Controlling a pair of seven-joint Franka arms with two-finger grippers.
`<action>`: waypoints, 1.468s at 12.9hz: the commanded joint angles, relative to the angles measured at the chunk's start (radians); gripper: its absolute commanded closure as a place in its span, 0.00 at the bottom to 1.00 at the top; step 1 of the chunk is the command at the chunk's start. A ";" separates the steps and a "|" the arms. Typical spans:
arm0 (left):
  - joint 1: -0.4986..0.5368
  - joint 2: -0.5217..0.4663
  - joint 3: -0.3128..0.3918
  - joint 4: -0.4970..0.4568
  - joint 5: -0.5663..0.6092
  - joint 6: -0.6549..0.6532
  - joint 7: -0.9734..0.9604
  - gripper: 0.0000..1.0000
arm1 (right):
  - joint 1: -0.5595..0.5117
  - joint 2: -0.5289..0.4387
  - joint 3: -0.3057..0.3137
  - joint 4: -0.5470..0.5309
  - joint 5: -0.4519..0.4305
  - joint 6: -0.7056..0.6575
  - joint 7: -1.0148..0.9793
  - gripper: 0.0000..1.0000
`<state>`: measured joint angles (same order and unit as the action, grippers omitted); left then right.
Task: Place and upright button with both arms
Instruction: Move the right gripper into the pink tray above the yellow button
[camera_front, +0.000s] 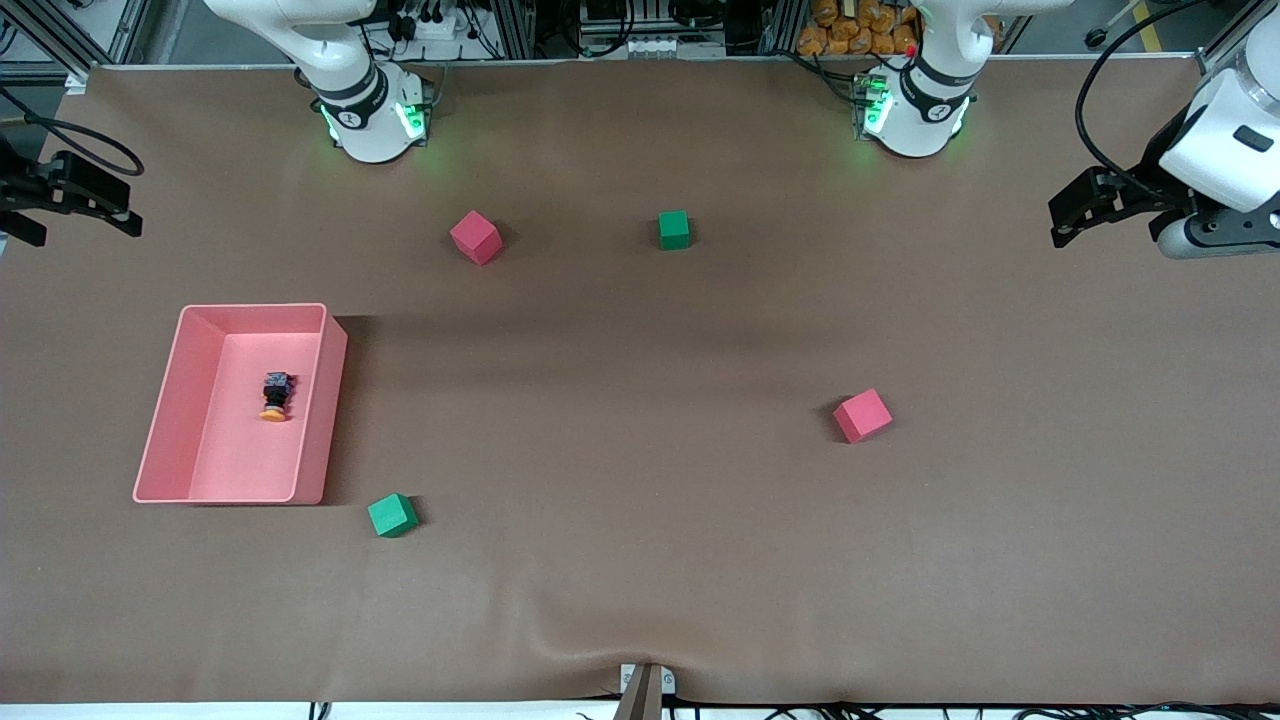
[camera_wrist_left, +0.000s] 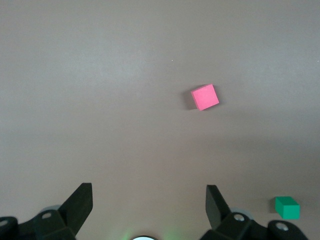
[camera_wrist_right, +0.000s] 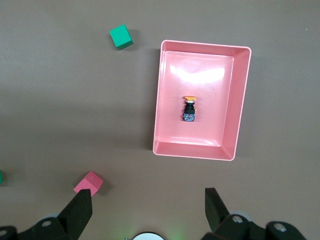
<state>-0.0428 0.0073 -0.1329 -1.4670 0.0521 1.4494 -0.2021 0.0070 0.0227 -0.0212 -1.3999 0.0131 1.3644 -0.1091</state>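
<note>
The button (camera_front: 276, 396) lies on its side in the pink tray (camera_front: 322, 430), black body with its orange cap pointing toward the front camera. It also shows in the right wrist view (camera_wrist_right: 189, 109), inside the tray (camera_wrist_right: 241, 100). My right gripper (camera_front: 132, 198) is open and empty, high over the table edge at the right arm's end; its own view (camera_wrist_right: 148, 195) shows the jaws wide apart. My left gripper (camera_front: 1058, 222) is open and empty, high over the table at the left arm's end; its own view (camera_wrist_left: 148, 192) shows only bare table between the jaws.
Two pink cubes (camera_front: 475, 237) (camera_front: 862, 415) and two green cubes (camera_front: 674, 229) (camera_front: 392, 515) lie scattered on the brown table. The green cube by the tray's corner is nearer the front camera than the tray.
</note>
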 joint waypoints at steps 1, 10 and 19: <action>0.006 -0.006 -0.002 0.007 -0.012 0.002 0.009 0.00 | -0.007 -0.038 0.009 -0.037 -0.016 0.007 0.009 0.00; 0.009 -0.013 -0.001 0.007 -0.043 0.002 0.009 0.00 | -0.010 0.032 -0.038 -0.019 -0.019 0.001 -0.007 0.00; 0.009 -0.004 0.000 0.007 -0.038 0.000 0.007 0.00 | -0.010 0.235 -0.082 -0.191 -0.006 0.322 -0.041 0.00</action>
<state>-0.0403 0.0044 -0.1316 -1.4630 0.0249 1.4494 -0.2020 -0.0016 0.2561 -0.1038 -1.4843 0.0115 1.5716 -0.1308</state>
